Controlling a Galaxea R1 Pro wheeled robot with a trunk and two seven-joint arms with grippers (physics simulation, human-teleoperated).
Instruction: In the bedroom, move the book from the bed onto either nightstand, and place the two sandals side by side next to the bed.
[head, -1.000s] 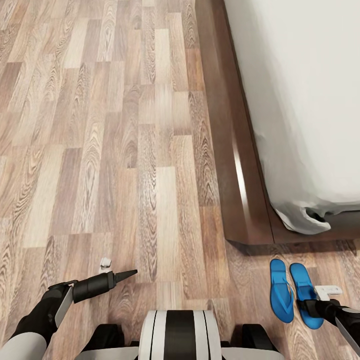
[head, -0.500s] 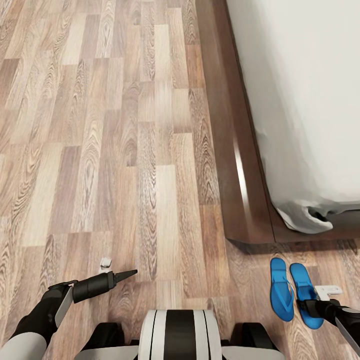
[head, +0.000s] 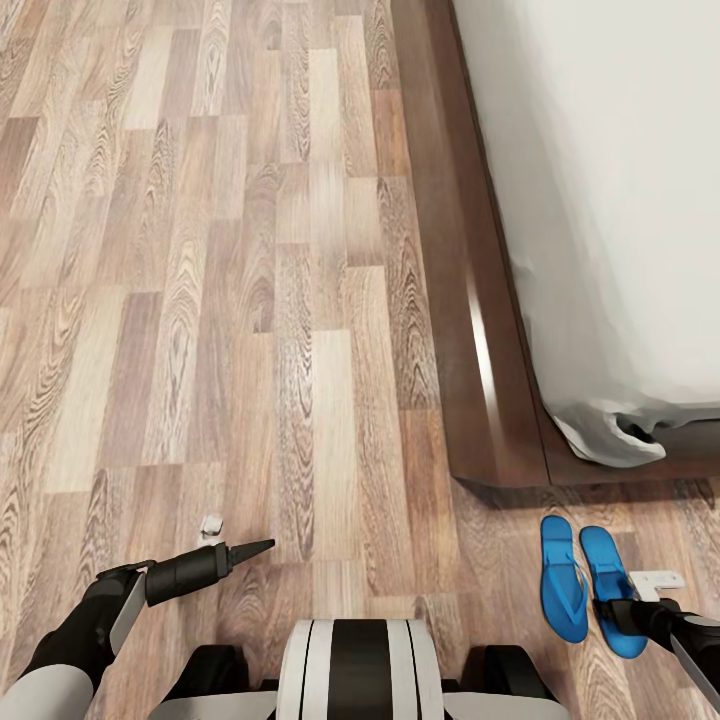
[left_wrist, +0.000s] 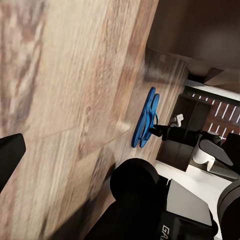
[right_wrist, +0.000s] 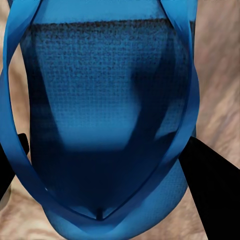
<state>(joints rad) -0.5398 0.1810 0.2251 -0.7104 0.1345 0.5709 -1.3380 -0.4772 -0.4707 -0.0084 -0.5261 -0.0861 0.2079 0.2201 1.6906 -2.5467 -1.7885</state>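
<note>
R gripper (head: 612, 612): fingers (right_wrist: 212, 190) spread either side of right-hand sandal (head: 612, 590), grip not confirmed. 2nd sandal (head: 563, 578) just beside it, parallel, on floor (head: 250, 300). Bed (head: 480, 330) corner just beyond. L gripper (head: 262, 546): jaws open, empty, well apart

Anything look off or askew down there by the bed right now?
Nothing stands out. The two sandals lie flat and side by side on the floor just off the bed corner; the right gripper sits over the outer one.

black arms (head: 90, 620), white black-striped trunk (head: 357, 665)
</note>
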